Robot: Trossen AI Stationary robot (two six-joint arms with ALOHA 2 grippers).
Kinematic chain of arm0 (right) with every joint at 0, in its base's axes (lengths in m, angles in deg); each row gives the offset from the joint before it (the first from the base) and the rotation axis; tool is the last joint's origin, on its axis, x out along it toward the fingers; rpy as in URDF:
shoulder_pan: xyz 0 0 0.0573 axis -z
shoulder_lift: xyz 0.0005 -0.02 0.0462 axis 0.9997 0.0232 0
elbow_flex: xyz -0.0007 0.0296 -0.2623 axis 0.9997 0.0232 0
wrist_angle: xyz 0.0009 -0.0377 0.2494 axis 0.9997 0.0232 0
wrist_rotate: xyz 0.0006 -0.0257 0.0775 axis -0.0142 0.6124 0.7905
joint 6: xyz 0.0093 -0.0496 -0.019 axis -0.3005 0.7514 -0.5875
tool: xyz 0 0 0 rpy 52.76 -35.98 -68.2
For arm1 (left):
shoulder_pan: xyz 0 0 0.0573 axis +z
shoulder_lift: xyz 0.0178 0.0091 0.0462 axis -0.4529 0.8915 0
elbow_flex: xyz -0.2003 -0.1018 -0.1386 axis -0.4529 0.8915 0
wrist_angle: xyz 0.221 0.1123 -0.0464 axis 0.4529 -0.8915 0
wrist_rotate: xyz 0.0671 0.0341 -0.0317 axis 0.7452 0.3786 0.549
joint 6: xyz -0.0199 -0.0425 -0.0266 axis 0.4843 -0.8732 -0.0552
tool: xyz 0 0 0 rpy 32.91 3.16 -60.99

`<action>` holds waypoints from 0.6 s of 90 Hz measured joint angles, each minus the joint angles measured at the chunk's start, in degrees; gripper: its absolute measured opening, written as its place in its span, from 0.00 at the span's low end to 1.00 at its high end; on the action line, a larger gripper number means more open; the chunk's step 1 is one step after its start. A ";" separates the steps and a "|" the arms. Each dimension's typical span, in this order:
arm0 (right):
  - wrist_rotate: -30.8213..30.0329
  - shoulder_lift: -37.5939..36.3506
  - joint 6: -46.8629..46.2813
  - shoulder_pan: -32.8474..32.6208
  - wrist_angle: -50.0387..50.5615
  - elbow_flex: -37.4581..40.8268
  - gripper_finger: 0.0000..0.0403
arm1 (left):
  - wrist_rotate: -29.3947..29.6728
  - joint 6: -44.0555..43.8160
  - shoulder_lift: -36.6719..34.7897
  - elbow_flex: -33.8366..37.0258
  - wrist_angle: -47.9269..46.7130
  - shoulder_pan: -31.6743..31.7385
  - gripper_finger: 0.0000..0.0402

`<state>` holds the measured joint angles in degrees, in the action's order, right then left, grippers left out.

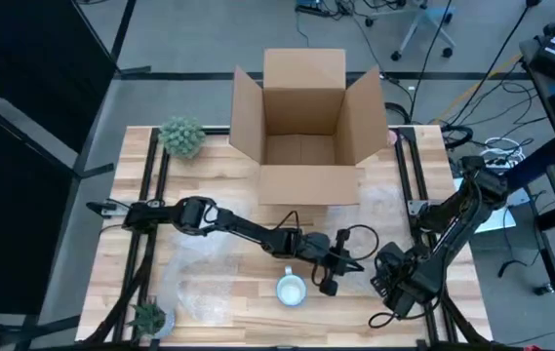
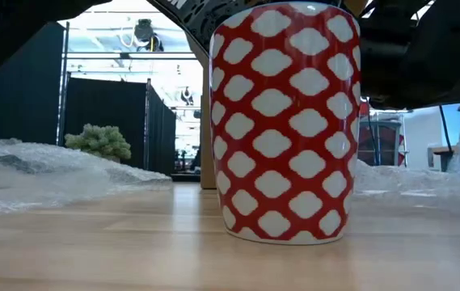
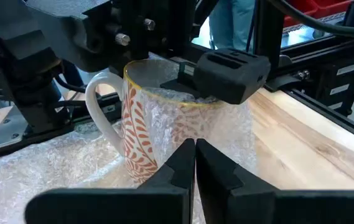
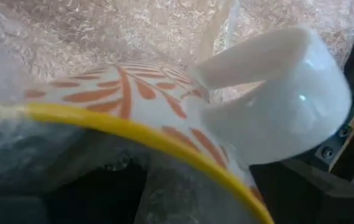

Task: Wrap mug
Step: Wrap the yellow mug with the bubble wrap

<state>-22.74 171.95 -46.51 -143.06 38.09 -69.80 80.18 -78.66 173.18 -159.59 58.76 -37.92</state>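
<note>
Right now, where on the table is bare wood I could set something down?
Bare wood lies between the box and the left arm, and beside the round plant. Crowded: the mug, both grippers and the bubble wrap along the front.

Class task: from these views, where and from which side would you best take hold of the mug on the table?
Probably the mug's rim, from straight above: it stands upright and open. The handle sticks out sideways as a second hold.

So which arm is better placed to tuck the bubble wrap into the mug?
Probably right. The right gripper sits at the mug rim, where the bubble wrap bunches; the left gripper is shut, short of it.
</note>
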 joint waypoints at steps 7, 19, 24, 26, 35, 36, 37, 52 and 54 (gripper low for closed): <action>0.02 0.00 -0.07 0.00 -0.09 -0.02 0.63 | 0.01 0.00 0.00 0.00 0.00 0.00 0.00; 0.03 0.00 0.15 0.00 -1.11 -0.04 0.63 | 0.01 -0.04 0.00 0.00 -0.15 -0.05 0.00; 0.04 0.00 0.16 0.00 -0.97 -0.04 0.63 | -0.01 -0.02 0.00 0.00 -0.15 -0.07 0.00; 0.04 0.00 0.19 0.00 -0.95 -0.04 0.63 | -0.01 -0.02 0.00 0.00 -0.17 -0.13 0.00; 0.30 -0.02 1.01 0.00 -0.95 -0.04 0.63 | -0.01 -0.02 0.00 0.00 -0.15 -0.13 0.00; 0.33 -0.02 1.18 0.00 -0.95 -0.04 0.63 | -0.01 -0.02 0.00 0.00 -0.17 -0.13 0.00; 0.37 -0.02 1.35 0.00 -0.95 -0.04 0.63 | -0.01 -0.02 0.00 0.00 -0.17 -0.13 0.00; 0.34 -0.02 3.81 0.00 -0.93 -0.04 0.59 | -0.01 -0.02 0.00 0.00 -0.45 -0.13 0.00; 0.31 -0.02 4.08 0.00 -0.92 -0.04 0.58 | -0.01 -0.01 0.00 0.00 -0.56 -0.13 0.00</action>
<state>-22.44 171.93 -42.43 -143.06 37.17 -69.84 80.17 -78.67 173.18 -159.59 58.21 -38.05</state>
